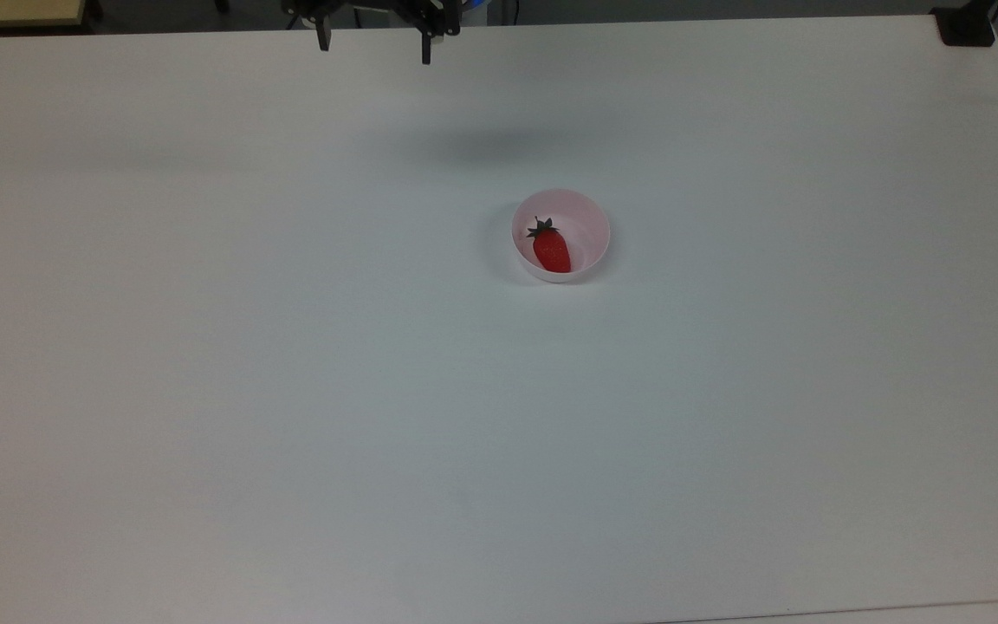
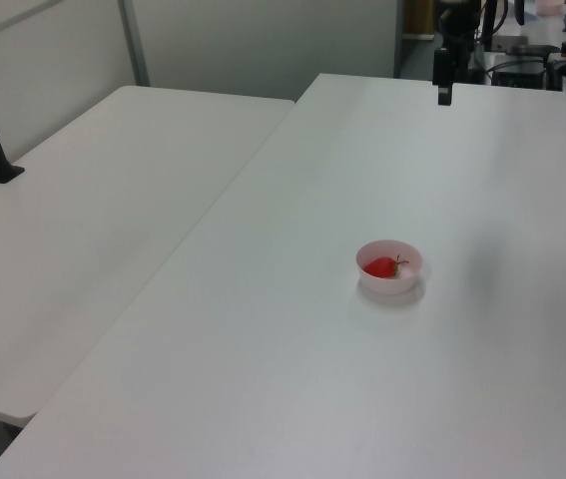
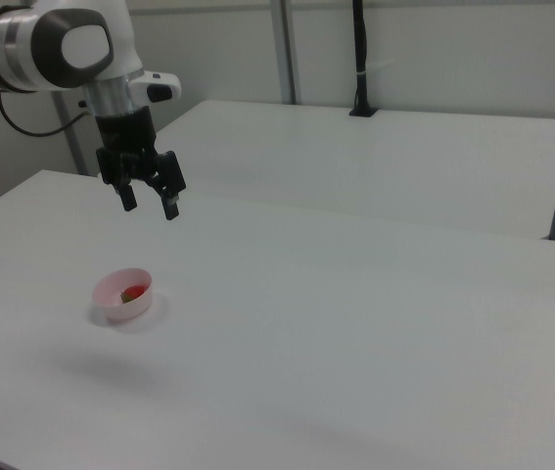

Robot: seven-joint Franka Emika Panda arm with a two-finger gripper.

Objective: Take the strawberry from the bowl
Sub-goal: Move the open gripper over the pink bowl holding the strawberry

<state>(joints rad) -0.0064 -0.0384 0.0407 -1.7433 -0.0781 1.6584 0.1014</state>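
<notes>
Near the middle of the broad white table, you have the small round pale pink plastic bowl with smooth, faintly see-through walls, and inside it lies the small elongated glossy red toy strawberry. You can see in the top view that the berry rests on its side against the bowl's wall toward the top view's left, its dark green spiky leaf cap pointing to the top view's upper edge and its rounded red tip toward the lower edge; it spans roughly half the bowl's width. From the left view the strawberry shows as a red patch low in the bowl, with a thin dark stem poking toward the left view's right. From the right view you get a patch of red and the green leaf cap inside the bowl. Your black two-finger gripper hangs in the air well apart from the bowl, its fingers spread wide with nothing between them. At the top view's upper edge the same gripper shows both fingertips pointing down.
</notes>
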